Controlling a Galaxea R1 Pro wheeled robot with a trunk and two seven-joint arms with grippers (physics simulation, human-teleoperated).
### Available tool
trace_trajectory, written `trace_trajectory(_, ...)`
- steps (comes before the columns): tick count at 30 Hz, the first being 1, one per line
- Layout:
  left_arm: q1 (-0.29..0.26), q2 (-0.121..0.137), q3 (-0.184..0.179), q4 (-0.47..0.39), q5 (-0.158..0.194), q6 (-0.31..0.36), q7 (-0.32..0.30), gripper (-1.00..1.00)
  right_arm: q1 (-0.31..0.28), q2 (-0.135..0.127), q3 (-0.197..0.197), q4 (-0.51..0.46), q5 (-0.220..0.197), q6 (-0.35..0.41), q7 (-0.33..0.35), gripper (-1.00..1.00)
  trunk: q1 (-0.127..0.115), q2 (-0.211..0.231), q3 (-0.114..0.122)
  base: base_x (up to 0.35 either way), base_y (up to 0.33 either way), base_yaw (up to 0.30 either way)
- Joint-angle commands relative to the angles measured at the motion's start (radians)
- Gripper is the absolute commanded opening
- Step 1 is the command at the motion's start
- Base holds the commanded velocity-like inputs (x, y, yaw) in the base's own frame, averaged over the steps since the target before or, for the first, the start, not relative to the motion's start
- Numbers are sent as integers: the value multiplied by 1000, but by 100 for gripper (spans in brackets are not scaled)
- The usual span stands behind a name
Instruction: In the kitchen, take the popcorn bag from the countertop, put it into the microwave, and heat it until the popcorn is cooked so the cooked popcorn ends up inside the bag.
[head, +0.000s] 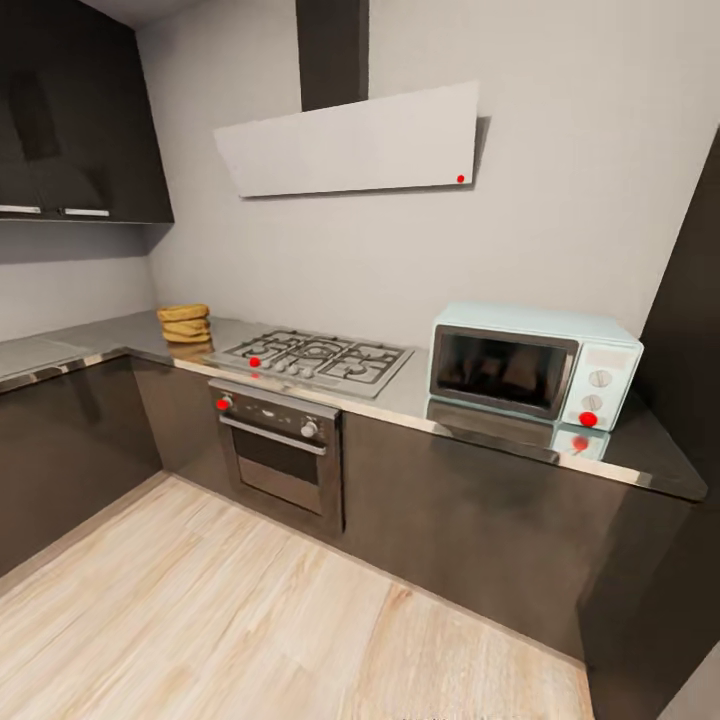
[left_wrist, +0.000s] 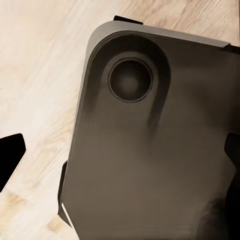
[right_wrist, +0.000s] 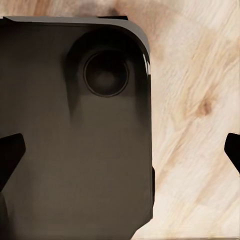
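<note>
A kitchen's far corner, seen from my head camera: the popcorn bag (head: 184, 324), a squat mustard-tan sack, sits untouched on the countertop (head: 60, 352) at the corner where its two runs meet, just beside the left edge of the steel gas hob (head: 315, 359); the mint-blue microwave (head: 533, 364) stands near the countertop's right end, well apart from the bag, its dark glass door closed. Between them, under the hob, is the oven (head: 278, 443), and the flat white hood (head: 350, 143) hangs on the pale wall above. By my reckoning the job has barely begun: nothing has been picked up, the door has not been opened, and the whole of it remains, namely reaching the counter, taking the bag, loading it, closing up and running the heat. I judge I am standing back on the light wood floor (head: 250, 620), short of arm's reach. My wrist cameras tell a different story from the head view: each looks down past dark fingertips (left_wrist: 11, 155) at the picture's edges onto my own dark base (right_wrist: 75, 150) and bare floorboards, with no counter or bag in sight. The left claw (left_wrist: 125, 157) and the right claw (right_wrist: 122, 150) both look spread wide with nothing between the tips
</note>
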Motion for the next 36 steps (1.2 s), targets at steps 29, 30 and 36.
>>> trace_trajectory(29,0,9,-17,-3,144,-5,72,100,0,-1,-5,0,3,-5,-1,100,0,0,-1,0,0,-294)
trace_trajectory(30,0,9,-17,-3,144,-4,72,100,0,-1,-5,0,3,-5,-1,100,0,0,-1,0,0,-294)
trace_trajectory(36,0,8,-17,-3,143,-4,72,100,0,0,-4,0,4,-6,-1,100,0,0,-1,0,0,-294)
